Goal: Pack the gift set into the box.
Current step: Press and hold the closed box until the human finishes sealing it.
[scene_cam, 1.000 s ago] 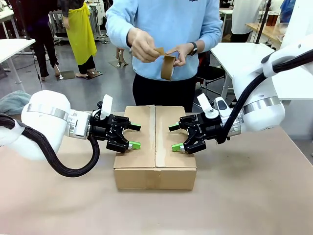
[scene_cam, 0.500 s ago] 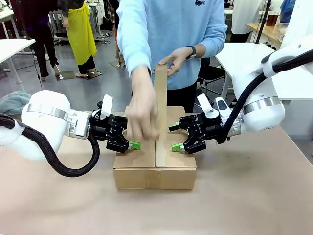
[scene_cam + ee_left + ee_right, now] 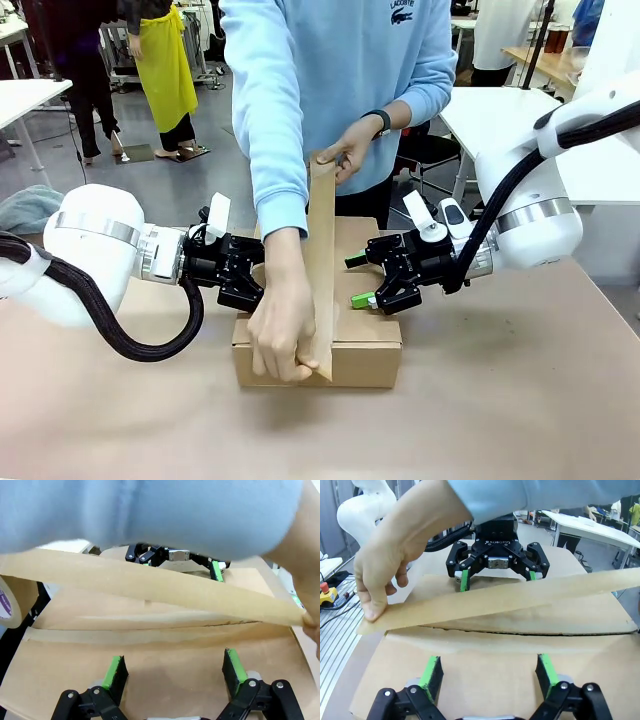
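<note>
The box (image 3: 345, 300) sits shut on the table (image 3: 520, 400) between my 2 grippers. The gift set must be inside, can't see it. A person's hand (image 3: 278, 340) stretches tape (image 3: 322, 260) over the seam. My left gripper (image 3: 172, 667) and right gripper (image 3: 487, 672) are spread apart, pressing 1 flap each. If either slips, the seam could gap or tape could stick to my fingers.

Workshop: white worktables (image 3: 500, 105), robot arms.

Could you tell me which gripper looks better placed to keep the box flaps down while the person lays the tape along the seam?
Neither clearly: the left gripper and right gripper both sit open over the box flaps, either side of the seam. The person's hand crosses in front of the left, so the right looks freer.
</note>
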Robot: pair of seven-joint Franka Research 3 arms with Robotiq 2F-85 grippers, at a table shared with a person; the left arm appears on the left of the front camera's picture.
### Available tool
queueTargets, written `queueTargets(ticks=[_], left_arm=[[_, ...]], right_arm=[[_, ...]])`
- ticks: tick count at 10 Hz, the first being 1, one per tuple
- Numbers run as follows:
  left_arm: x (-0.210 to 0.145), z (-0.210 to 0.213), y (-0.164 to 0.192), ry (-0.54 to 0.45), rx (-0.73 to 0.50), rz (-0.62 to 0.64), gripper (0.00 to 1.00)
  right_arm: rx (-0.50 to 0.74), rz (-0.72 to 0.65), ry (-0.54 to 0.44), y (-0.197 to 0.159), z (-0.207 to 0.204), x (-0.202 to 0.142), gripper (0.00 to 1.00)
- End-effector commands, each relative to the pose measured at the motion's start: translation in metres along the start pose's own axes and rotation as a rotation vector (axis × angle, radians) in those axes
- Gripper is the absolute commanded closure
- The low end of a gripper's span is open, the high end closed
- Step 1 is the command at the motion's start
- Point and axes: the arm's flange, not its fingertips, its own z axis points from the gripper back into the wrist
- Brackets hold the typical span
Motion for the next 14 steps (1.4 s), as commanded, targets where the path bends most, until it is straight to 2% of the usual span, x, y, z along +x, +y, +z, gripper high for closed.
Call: queueTargets(ticks=[1, 14], left_arm=[[0.0001, 0.0002, -0.0011, -0.004, -0.001, -0.001, 0.0], [0.0001, 0.0002, -0.0011, -0.004, -0.001, -0.001, 0.0]], right_arm=[[0.0, 0.004, 0.003, 0.0005, -0.0005, -0.001, 0.0], [0.0, 0.004, 0.003, 0.0005, -0.0005, -0.001, 0.0]])
